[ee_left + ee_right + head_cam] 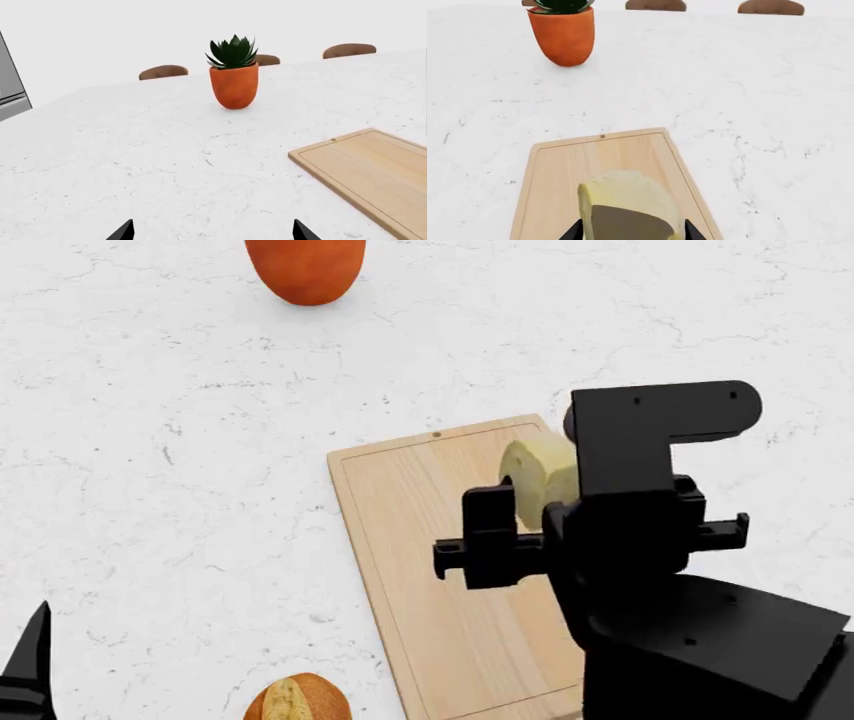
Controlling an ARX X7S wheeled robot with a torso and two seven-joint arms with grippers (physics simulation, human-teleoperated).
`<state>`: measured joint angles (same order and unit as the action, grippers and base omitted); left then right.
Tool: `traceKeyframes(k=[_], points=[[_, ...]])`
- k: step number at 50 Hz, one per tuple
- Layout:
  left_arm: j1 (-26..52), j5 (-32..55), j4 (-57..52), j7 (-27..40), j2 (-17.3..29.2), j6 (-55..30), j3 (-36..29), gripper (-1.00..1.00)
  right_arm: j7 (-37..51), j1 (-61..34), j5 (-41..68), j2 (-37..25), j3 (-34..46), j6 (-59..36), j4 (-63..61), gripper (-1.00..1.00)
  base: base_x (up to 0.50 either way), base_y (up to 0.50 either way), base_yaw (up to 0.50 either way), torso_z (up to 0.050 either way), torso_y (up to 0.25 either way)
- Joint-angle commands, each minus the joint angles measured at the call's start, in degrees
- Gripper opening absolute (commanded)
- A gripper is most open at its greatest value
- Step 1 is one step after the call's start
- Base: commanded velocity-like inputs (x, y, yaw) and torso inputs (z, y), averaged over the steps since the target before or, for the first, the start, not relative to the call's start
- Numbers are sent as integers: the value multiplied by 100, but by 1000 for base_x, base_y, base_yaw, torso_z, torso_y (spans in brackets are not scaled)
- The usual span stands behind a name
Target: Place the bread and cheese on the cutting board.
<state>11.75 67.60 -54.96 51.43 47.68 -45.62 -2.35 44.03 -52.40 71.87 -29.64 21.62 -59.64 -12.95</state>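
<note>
- Left wrist view: the left gripper (212, 233) shows only two dark fingertips set wide apart over bare marble table (147, 150); the cutting board (373, 175) lies beside it, a potted succulent (233, 72) beyond
- Head view: the right gripper (534, 515) holds the cheese (541, 478) above the board's far half; the bread (296, 701) rests on the table just beside the board's near left edge
- Right wrist view: jaws clamped on the cheese, board beneath

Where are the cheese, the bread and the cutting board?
cheese (627, 192): right wrist view, rounded pale top.
bread (296, 702): head view, its pale split.
cutting board (427, 495): head view, bare wood.
</note>
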Motion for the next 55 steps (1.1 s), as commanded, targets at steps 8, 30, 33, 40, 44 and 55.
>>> traceKeyframes(k=[8,30,33,40,44,55], points=[[-126,-161,80,-110,-10,97,-55,100,-1899,-677,-2242,745,1194,1645,2497,-100,0,0,0,0,0],[-330,-364,183,-256,26,264,-17,100,-2533,-406,-2717,1181,1601,2253,4054,-100,0,0,0,0,0],[-323,-380,190,-258,21,262,-39,100,-2555,-368,-2714,1142,1645,2199,4014,-100,0,0,0,0,0],[-304,-380,200,-241,6,254,-80,100,-2477,-350,-2652,1067,1641,2047,3870,-100,0,0,0,0,0],[-332,-410,216,-256,5,280,-79,100,-2424,-298,-2635,1053,1645,1998,3856,-100,0,0,0,0,0],[-320,-409,217,-245,15,287,-105,100,-2321,-325,-2540,967,1606,1841,3603,100,0,0,0,0,0]])
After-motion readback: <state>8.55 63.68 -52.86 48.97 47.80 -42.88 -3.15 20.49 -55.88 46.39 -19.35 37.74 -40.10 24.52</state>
